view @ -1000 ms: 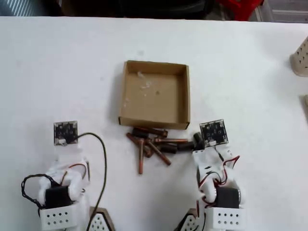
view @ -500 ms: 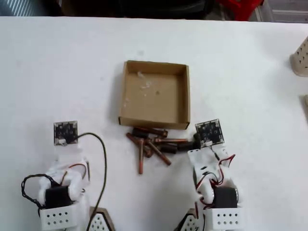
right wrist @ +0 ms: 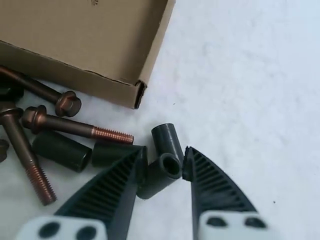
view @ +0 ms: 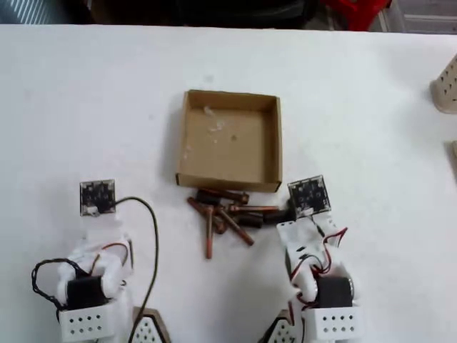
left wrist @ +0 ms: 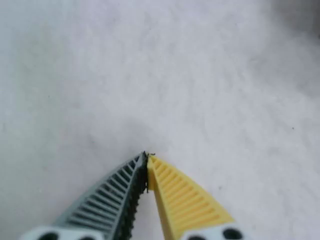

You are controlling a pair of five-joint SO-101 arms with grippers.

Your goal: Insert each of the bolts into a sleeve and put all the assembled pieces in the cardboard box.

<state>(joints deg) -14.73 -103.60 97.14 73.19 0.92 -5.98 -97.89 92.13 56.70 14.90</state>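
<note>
- The cardboard box sat open-topped in the middle of the white table, with no parts inside that I could see.
- The bolts and sleeves were lying loose in a messy pile on the table, right against the near wall of the box.
- The right arm was at the right end of that pile, just off the box's near right corner.
- The right gripper had its jaws parted around the open end of a dark sleeve lying on the table. It looked like it was straddling the sleeve, not clamping it.
- A second sleeve lay touching that one on the far side, towards the box corner.
- Two more sleeves lay to the left of those, next to a coppery bolt with its threaded end pointing right.
- The left arm was over at the near left, well apart from the pile and the box.
- The left gripper had its jaws closed tip to tip with nothing between them, over bare table.
</note>
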